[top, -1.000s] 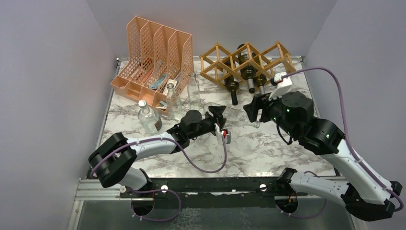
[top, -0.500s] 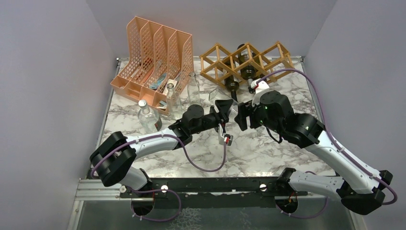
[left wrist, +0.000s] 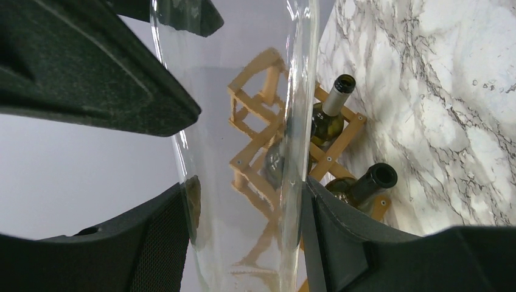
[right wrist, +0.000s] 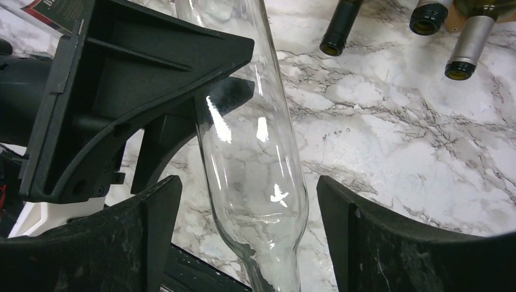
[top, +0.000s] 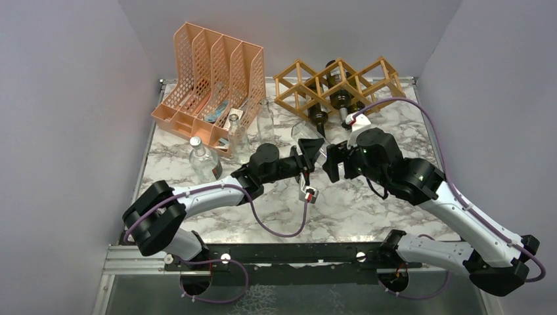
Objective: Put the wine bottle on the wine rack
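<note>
Swinging in from beside the rack, your right arm is now meeting the left at mid-table. Grey walls are enclosing the marble table. Your left gripper is clamping the clear wine bottle above the marble. Your right gripper is straddling it, fingers apart. The wine rack is standing behind, at the back right.
</note>
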### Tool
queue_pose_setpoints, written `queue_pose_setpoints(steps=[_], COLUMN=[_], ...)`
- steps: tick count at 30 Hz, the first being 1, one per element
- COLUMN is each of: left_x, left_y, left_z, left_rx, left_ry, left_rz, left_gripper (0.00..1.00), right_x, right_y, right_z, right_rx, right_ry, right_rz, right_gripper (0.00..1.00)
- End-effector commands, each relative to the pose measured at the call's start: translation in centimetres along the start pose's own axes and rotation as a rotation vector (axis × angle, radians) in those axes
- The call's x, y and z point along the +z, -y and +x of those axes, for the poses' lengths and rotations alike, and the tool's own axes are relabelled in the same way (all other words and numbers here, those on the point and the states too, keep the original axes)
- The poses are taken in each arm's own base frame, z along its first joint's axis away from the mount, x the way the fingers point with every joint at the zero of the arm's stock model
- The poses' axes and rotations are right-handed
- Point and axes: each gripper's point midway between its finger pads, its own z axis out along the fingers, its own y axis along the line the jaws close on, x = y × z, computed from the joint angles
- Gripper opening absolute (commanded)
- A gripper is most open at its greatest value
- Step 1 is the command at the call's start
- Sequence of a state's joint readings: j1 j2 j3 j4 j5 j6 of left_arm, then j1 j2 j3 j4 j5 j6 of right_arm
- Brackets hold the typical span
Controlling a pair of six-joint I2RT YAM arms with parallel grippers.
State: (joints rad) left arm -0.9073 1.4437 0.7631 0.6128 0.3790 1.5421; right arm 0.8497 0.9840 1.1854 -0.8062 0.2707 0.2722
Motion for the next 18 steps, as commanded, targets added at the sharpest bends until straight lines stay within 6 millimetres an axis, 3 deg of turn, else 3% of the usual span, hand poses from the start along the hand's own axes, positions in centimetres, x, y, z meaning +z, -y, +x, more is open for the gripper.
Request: queue_pose_setpoints(steps=[1, 4, 7, 10, 12, 15, 18], left_x=[-0.8, -0.9, -0.9, -0.9, -1.0, -1.0, -1.0], left_y=[-6.8, -7.0, -7.1, -7.0, -6.9, -6.8, -6.9], left_z=[-1.7, -1.7, -1.7, -1.8, -1.7, -1.7, -1.7], left_rx=[0.096, 0.093, 0.081, 0.057, 0.047, 0.028, 0.022], left_ry=[0.057, 0.054, 0.055, 0.060, 0.057, 0.059, 0.059], left_rz=[-0.179, -0.183, -0.185, -0.184, -0.183, -0.182, -0.185], left_gripper=[0.00, 0.00, 0.00, 0.00, 0.00, 0.00, 0.00], right_x=[-0.4, -0.4, -0.4, -0.4, -0.3, 0.0, 0.6], right_y=[-0.1, -1.1, -2.1, -2.5, -2.6, -2.7, -2.7], right_z=[0.3, 0.9, 1.4, 1.7, 1.8, 2.0, 2.3], right_rx=[0.004, -0.010, -0.020, -0.023, -0.020, -0.013, -0.012], right_ry=[0.004, -0.021, -0.047, -0.062, -0.066, -0.067, -0.075], right_rz=[-0.014, -0.077, -0.131, -0.155, -0.157, -0.157, -0.151], right_gripper=[0.85, 0.81, 0.66, 0.58, 0.59, 0.74, 0.78])
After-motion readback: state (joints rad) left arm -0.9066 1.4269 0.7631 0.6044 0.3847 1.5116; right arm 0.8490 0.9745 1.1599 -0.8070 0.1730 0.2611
